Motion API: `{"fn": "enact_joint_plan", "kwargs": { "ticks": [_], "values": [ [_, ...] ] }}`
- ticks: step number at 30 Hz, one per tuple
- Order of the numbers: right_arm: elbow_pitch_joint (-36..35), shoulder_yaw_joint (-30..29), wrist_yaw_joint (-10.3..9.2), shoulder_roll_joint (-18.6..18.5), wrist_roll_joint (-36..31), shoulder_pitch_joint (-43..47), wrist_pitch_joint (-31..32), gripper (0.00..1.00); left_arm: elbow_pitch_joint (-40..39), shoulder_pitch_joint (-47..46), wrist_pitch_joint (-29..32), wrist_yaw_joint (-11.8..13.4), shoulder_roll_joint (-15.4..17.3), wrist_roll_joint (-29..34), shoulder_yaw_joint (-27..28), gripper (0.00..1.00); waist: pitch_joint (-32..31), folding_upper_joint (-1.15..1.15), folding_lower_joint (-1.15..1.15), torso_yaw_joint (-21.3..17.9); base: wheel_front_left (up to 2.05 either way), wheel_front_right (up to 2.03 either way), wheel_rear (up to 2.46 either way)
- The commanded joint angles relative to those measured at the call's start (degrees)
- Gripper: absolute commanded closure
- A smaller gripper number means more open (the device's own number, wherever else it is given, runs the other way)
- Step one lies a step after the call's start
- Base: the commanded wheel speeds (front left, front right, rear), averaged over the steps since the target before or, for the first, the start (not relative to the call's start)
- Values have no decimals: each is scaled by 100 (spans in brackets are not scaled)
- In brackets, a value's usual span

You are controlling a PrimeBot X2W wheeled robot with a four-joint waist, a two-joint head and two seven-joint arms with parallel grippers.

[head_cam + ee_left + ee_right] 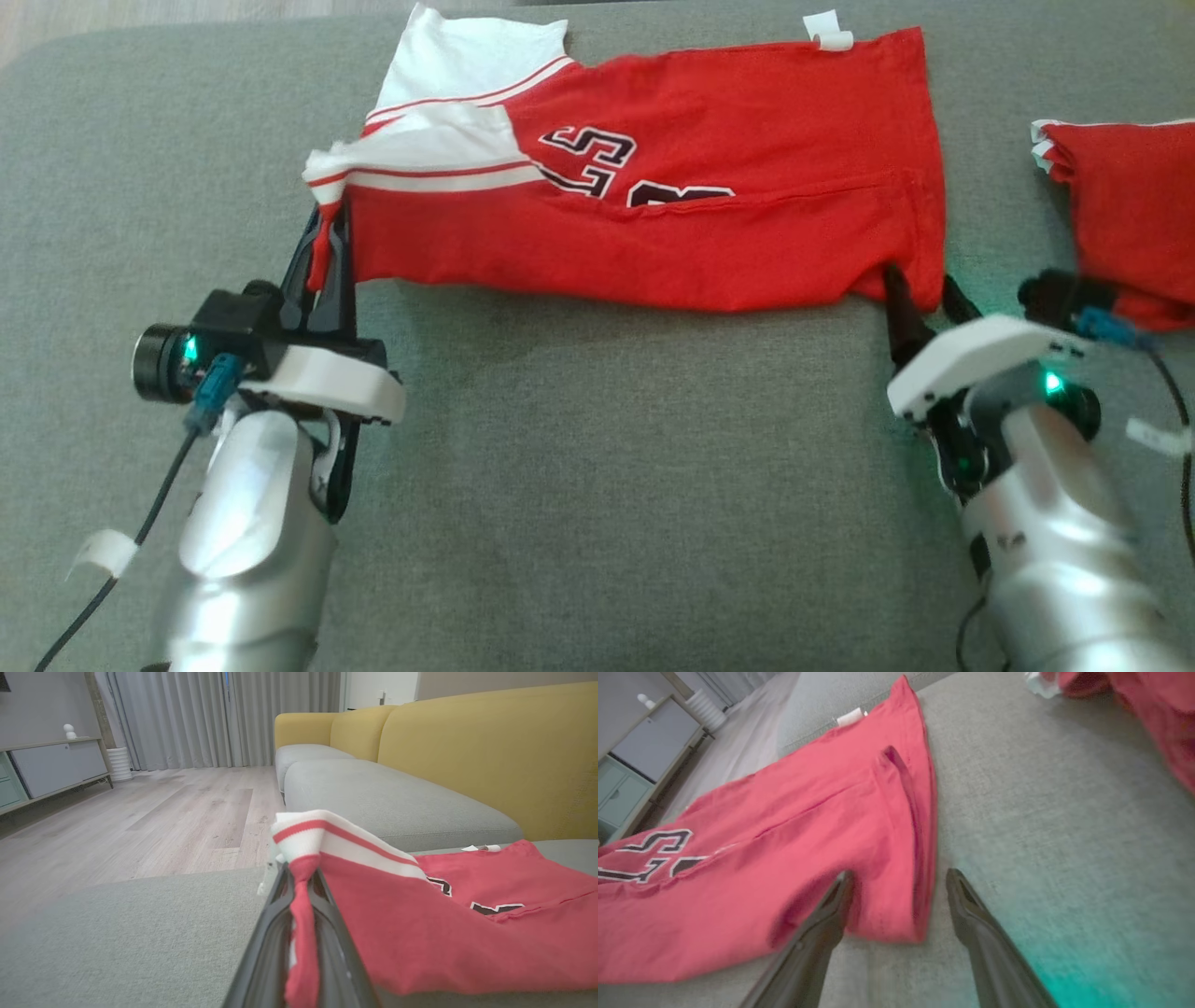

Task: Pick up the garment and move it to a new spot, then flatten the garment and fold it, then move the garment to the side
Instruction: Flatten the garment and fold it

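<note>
Garment (709, 233) laid on grey cushion (597, 467), seemingly folded once. Sleeve corner pinched by left gripper (327, 252); right gripper (922, 297) spread apart at hem corner, nothing held. Further fold, sideways move judged outstanding.

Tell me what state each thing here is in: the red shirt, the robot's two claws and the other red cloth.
Red jersey: lying on the grey cushion, partly folded over, near left corner lifted.
Left gripper: shut on the jersey's striped corner.
Right gripper: open, fingers on either side of the jersey's near right corner.
Second red garment: lying bunched at the right, apart from the jersey.
</note>
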Motion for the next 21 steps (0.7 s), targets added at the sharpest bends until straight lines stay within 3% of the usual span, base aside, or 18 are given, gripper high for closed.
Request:
{"fn": "enact_joint_plan", "kwargs": {
  "ticks": [1,3,4,5,6,14,21],
  "values": [
    [41,229,-4,63,110,-147,99,0,-226,-160,-54,-15,110,40,122,100,11,0,0,9,0,0,0],
    [262,400,-4,63,241,-267,110,0,-240,-151,-54,-26,102,55,113,100,23,0,0,17,0,0,0],
    [356,478,-4,63,276,-323,85,54,-230,-145,-54,-28,99,59,115,100,28,0,0,18,0,0,0],
    [436,563,-4,63,286,-380,48,92,-223,-142,-54,-30,101,62,121,100,34,0,0,14,0,0,0],
    [508,637,-4,63,267,-432,-17,100,-212,-138,-54,-28,108,66,132,100,37,0,0,9,0,0,0],
    [1029,632,-4,-30,-608,-704,-720,100,25,-30,-54,-19,217,60,245,100,-129,0,0,-94,0,0,0],
    [998,728,-4,-219,-884,-553,-730,100,175,284,-54,-33,218,47,266,100,-503,0,0,-226,0,0,0]
  ]
}}
